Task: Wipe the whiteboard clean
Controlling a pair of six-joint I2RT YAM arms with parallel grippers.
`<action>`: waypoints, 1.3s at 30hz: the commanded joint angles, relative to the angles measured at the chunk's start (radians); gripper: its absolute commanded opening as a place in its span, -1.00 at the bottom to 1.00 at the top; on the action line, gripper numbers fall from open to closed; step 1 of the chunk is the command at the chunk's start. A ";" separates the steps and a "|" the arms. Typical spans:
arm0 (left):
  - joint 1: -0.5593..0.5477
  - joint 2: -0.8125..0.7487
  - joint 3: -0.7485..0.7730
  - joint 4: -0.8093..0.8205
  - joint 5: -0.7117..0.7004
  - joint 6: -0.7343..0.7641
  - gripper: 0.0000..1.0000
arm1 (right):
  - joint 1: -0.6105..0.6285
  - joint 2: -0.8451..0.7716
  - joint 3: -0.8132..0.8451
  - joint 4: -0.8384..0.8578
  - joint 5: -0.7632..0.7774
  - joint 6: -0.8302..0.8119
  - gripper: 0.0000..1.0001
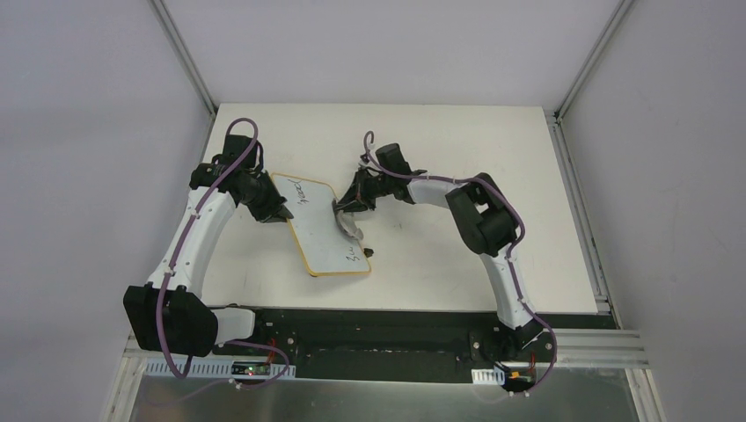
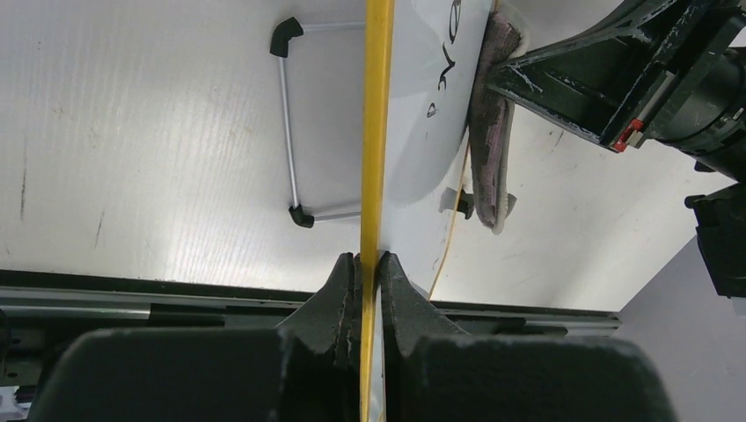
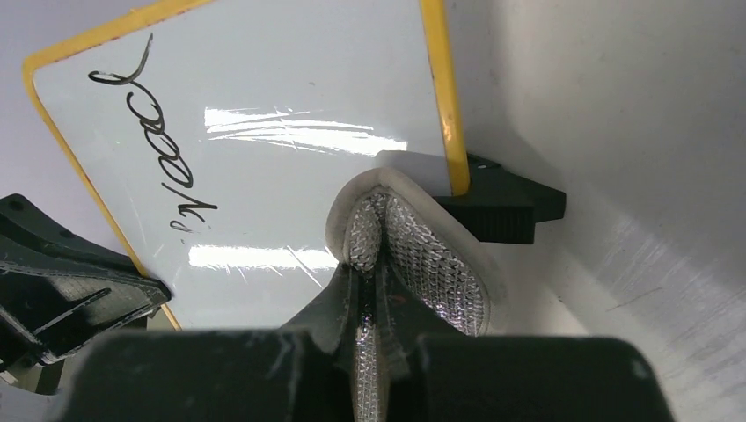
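A white counter [image 1: 457, 176] fills the cell, closed in by pale grey walls and aluminium framing. The whiteboard [image 1: 321, 233] sits left of centre on it, between the two arms and skewed, with one short end towards the back wall.

The job looks partly done. From above, the middle of the board reads blank. Black handwriting [image 1: 306, 193] remains near the far end, and a smaller scrawl [image 1: 352, 257] remains by the near right corner. Both patches are left to clear.

The left gripper [image 2: 368, 264] is pinched tight on the board's rim along its left edge, steadying it. The right gripper [image 3: 374, 281] is closed on a grey mesh eraser pad [image 3: 413, 255]. The pad's pale lip rests at the board's right edge, beside a black foot [image 3: 497, 207], and is well apart from the larger writing.

The board is a small rounded rectangle with a thin yellow-tan rim. Its face is glossy and throws back bright strips of the ceiling lights. The looping black handwriting [image 3: 149, 149] runs along one side. Whether the board lies flat or is tipped up slightly, I cannot tell.
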 commanded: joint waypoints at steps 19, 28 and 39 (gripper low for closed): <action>-0.029 0.038 -0.065 -0.026 0.091 0.005 -1.00 | 0.136 0.055 0.248 -0.115 0.028 0.032 -1.00; -0.029 0.042 -0.058 -0.037 0.081 0.016 -1.00 | -0.001 0.103 0.018 -0.095 0.074 -0.008 -1.00; -0.029 0.051 -0.045 -0.044 0.080 0.018 -1.00 | 0.045 0.093 0.296 -0.315 0.058 -0.085 -1.00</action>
